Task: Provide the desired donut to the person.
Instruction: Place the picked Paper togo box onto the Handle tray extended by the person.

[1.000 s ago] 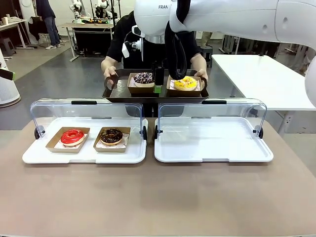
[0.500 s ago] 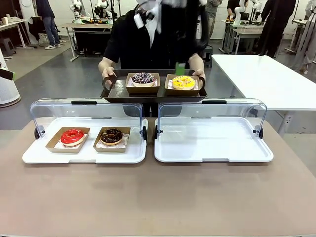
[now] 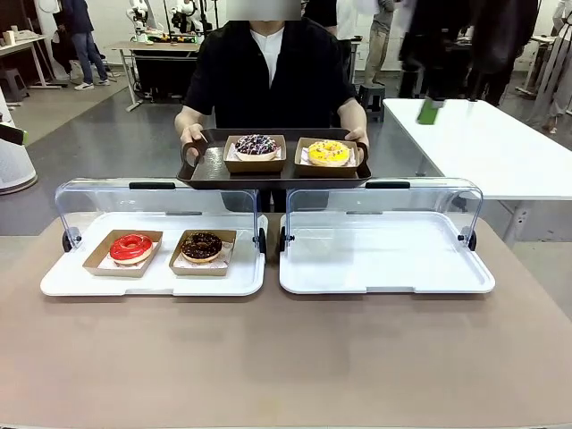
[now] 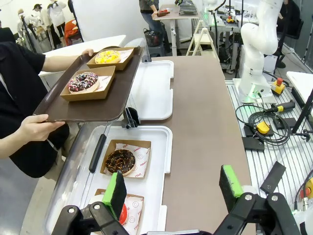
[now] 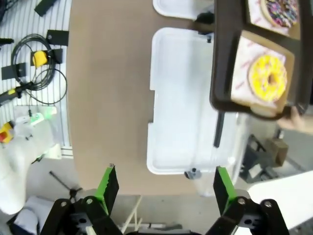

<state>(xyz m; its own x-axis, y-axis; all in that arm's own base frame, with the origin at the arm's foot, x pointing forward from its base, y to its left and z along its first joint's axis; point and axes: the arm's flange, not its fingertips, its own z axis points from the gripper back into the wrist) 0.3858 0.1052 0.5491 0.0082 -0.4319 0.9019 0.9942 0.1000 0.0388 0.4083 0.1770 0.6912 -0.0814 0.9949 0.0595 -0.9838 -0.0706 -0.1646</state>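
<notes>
The person (image 3: 268,71) stands at the far side, holding a dark tray (image 3: 207,168) with both hands. On it are a sprinkled chocolate donut (image 3: 256,146) and a yellow donut (image 3: 329,152), each in a cardboard box. A red donut (image 3: 131,247) and a chocolate donut (image 3: 202,245) lie in the left white tray (image 3: 71,281). My right gripper (image 5: 165,183) is open and empty, high above the right white tray (image 5: 186,98), and is a blur (image 3: 430,110) at the upper right. My left gripper (image 4: 172,188) is open and empty above the table's left end.
Both white trays have clear lids (image 3: 380,201) folded up at the back, between me and the dark tray. The right white tray (image 3: 384,255) holds nothing. A white table (image 3: 483,143) stands at the back right. Cables (image 4: 264,127) lie on a slotted metal bench beside the table.
My right arm has pulled away from over the person's dark tray, swinging up and to the right. The person has kept the tray at about the same height. The donuts in the white tray have not moved.
</notes>
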